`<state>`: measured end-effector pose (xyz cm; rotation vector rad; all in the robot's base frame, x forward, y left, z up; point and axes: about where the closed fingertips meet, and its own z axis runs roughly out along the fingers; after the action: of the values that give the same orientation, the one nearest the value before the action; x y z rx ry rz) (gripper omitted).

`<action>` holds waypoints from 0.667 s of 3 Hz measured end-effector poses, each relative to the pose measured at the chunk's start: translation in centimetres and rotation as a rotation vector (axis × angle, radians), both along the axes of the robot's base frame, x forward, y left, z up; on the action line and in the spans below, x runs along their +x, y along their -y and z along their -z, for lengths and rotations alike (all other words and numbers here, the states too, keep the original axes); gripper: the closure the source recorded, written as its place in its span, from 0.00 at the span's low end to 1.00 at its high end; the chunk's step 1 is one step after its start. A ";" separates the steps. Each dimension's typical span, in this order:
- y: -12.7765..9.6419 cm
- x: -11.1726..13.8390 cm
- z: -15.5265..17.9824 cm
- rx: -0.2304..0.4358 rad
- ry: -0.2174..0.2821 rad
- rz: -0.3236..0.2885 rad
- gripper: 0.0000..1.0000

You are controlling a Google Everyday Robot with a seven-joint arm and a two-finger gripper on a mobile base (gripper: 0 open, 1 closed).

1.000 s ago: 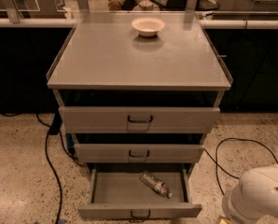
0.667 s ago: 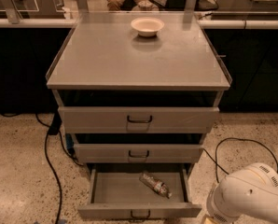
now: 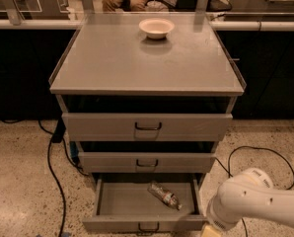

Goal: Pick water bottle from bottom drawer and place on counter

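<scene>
The water bottle (image 3: 165,195) is a small clear ribbed bottle lying on its side in the open bottom drawer (image 3: 122,201), right of the tray's middle. The counter (image 3: 137,63) is the broad grey cabinet top above the three drawers. My white arm (image 3: 255,201) reaches in from the lower right, right of the bottom drawer's front corner. The gripper is at the frame's lower edge and only partly shows, as a pale yellow part (image 3: 209,231) at the bottom.
A white bowl (image 3: 156,27) stands at the back middle of the counter. The two wider drawers (image 3: 147,126) above stand slightly pulled out. Black cables (image 3: 51,167) trail on the speckled floor on both sides. A white-edged bench with glass panels (image 3: 28,22) runs behind.
My arm has come further into view from the lower right, moving left toward the bottom drawer's right front corner. The bottle and drawers have not moved.
</scene>
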<state>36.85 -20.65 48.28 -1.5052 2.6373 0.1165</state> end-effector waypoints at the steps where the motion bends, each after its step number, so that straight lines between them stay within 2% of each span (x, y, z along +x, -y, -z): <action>1: -1.7 -0.6 2.3 -0.008 0.002 -0.036 0.00; 2: -5.2 2.2 8.1 -0.050 0.063 -0.090 0.00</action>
<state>39.01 -15.44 40.22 -1.6155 2.5427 0.0104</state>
